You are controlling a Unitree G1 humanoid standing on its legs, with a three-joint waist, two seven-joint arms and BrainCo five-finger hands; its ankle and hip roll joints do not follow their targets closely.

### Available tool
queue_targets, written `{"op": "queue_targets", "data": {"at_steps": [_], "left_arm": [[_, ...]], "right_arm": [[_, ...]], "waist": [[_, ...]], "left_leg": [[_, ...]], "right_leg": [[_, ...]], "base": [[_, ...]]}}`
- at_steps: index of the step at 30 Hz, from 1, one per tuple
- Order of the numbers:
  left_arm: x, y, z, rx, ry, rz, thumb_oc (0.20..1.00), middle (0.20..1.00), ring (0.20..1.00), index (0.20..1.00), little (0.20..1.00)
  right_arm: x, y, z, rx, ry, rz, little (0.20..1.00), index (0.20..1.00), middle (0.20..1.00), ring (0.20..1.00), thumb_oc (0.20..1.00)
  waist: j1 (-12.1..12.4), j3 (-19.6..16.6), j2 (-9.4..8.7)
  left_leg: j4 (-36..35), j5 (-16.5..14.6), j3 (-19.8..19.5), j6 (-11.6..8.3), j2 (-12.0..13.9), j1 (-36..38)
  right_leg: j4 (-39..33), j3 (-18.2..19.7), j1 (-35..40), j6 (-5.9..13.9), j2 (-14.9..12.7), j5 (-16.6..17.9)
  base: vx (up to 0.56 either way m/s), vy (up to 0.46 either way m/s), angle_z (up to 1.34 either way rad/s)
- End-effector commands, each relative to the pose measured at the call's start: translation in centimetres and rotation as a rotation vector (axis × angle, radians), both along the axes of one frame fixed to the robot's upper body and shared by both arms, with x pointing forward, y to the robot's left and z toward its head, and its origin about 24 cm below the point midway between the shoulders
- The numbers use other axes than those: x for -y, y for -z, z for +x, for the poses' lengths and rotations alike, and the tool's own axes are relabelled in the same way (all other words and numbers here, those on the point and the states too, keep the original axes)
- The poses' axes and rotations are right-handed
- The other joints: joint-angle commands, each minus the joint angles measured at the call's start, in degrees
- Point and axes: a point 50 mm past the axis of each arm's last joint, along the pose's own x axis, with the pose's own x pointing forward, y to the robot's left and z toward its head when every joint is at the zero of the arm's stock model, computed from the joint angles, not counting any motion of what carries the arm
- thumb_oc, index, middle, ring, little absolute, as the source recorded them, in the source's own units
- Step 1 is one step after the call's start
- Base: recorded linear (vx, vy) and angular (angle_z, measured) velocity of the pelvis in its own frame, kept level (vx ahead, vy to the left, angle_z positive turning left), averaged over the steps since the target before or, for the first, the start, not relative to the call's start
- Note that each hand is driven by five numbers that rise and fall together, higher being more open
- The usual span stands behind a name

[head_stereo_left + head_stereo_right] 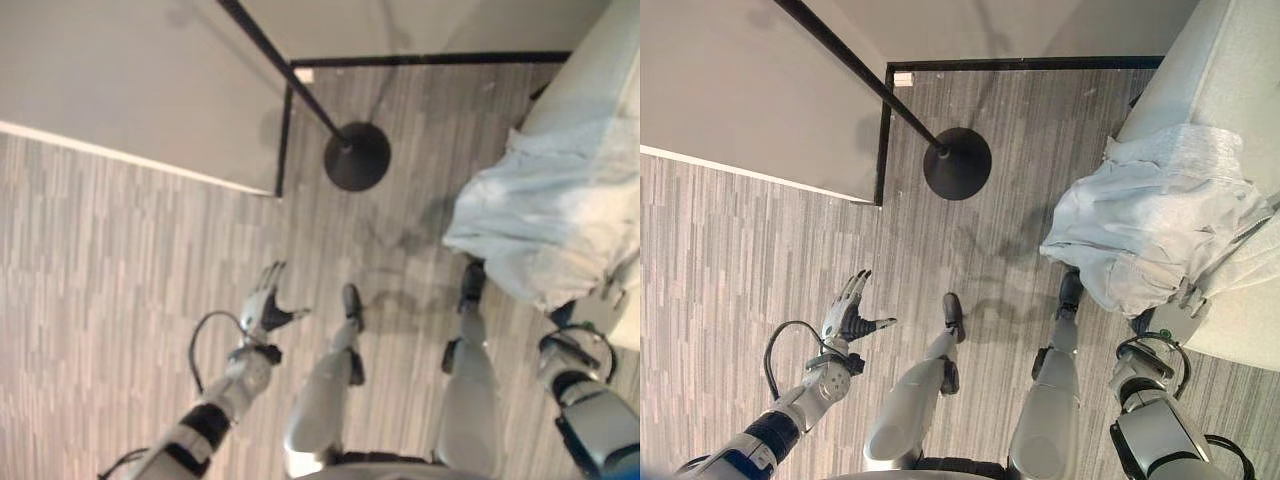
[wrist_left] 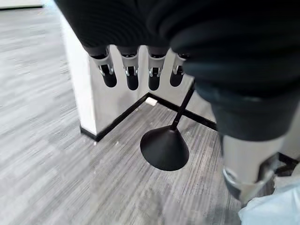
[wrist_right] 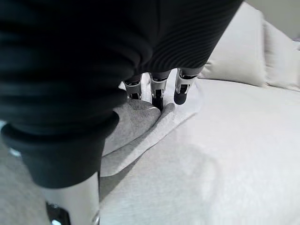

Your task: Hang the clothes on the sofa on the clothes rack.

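A light grey garment lies crumpled over the front edge of the pale sofa at the right, its hem hanging toward the floor. The clothes rack's black pole slants down to a round black base on the floor ahead. My right hand is at the garment's lower edge, with straight fingers touching a fold of the grey cloth and not curled round it. My left hand hangs open over the floor at the lower left, holding nothing. The rack's base lies beyond its fingers.
A white wall corner with black skirting juts out just left of the rack's base. Grey plank flooring spreads to the left. Sofa cushions rise behind the garment.
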Motion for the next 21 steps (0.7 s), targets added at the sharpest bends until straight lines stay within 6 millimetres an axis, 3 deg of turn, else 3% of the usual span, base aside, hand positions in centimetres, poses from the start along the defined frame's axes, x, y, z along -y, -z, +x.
{"op": "queue_targets", "data": {"at_steps": [1, 16, 18, 19, 20, 21], "left_arm": [[-0.3, -0.3, -0.2, 0.050, 0.029, 0.106, 1.000, 1.000, 1.000, 1.000, 1.000], [-0.1, -0.7, -0.2, 0.091, 0.077, 0.247, 1.000, 1.000, 1.000, 1.000, 1.000], [-0.1, -0.7, -0.1, 0.083, 0.062, 0.210, 1.000, 1.000, 1.000, 1.000, 1.000], [-0.2, -0.4, 0.0, 0.049, 0.042, 0.179, 1.000, 1.000, 1.000, 1.000, 1.000], [-0.2, -0.4, 0.0, 0.048, 0.042, 0.179, 1.000, 1.000, 1.000, 1.000, 1.000], [-0.4, -0.5, 0.3, 0.031, 0.015, 0.149, 1.000, 1.000, 1.000, 1.000, 1.000]], "right_arm": [[0.4, 0.2, -0.4, -0.034, 0.022, 0.006, 0.200, 0.200, 0.200, 0.200, 0.200], [1.7, 1.0, -2.0, 0.022, 0.216, 0.170, 0.200, 0.200, 0.200, 0.200, 0.200], [0.9, 1.4, -1.7, 0.091, 0.243, 0.272, 0.200, 0.200, 0.200, 0.200, 0.200], [-1.0, 1.4, 0.0, 0.321, 0.287, 0.531, 0.200, 0.200, 0.200, 0.200, 0.200], [-1.0, 1.4, 0.0, 0.321, 0.288, 0.531, 0.200, 0.200, 0.200, 0.200, 0.200], [-3.5, 0.9, 2.2, 0.556, 0.284, 0.788, 0.200, 0.200, 0.200, 0.200, 0.200]], "waist": [[1.5, 1.0, 3.44], [1.8, 1.0, 3.86], [1.8, 1.0, 3.54], [1.8, 1.0, 2.75], [1.8, 1.0, 2.75], [1.8, 1.0, 1.76]], "left_leg": [[3.4, -4.6, -4.5, -1.08, 0.9, -3.2], [0.4, -3.8, -5.9, -1.09, 0.4, -1.2], [0.3, -3.8, -6.2, -1.13, 0.6, -0.6], [0.3, -4.1, -6.6, -1.18, 0.8, 0.8], [0.3, -4.1, -6.6, -1.18, 0.8, 0.8], [0.2, -4.2, -6.7, -1.31, 1.1, 1.9]], "right_leg": [[11.5, 1.1, -10.6, 4.28, -6.3, -3.0], [10.5, -0.6, -8.0, 4.54, -6.6, -2.9], [10.3, -1.0, -6.9, 4.52, -6.6, -3.0], [10.2, -1.2, -5.1, 4.46, -6.3, -3.3], [10.2, -1.2, -5.1, 4.46, -6.3, -3.3], [10.1, -1.3, -3.8, 4.38, -6.0, -3.4]], "base": [[0.00, 0.000, 0.00], [0.01, 0.000, 0.04], [0.00, -0.005, 0.16], [0.01, -0.008, 0.14], [0.01, -0.030, 0.10], [0.00, -0.021, 0.06]]}}
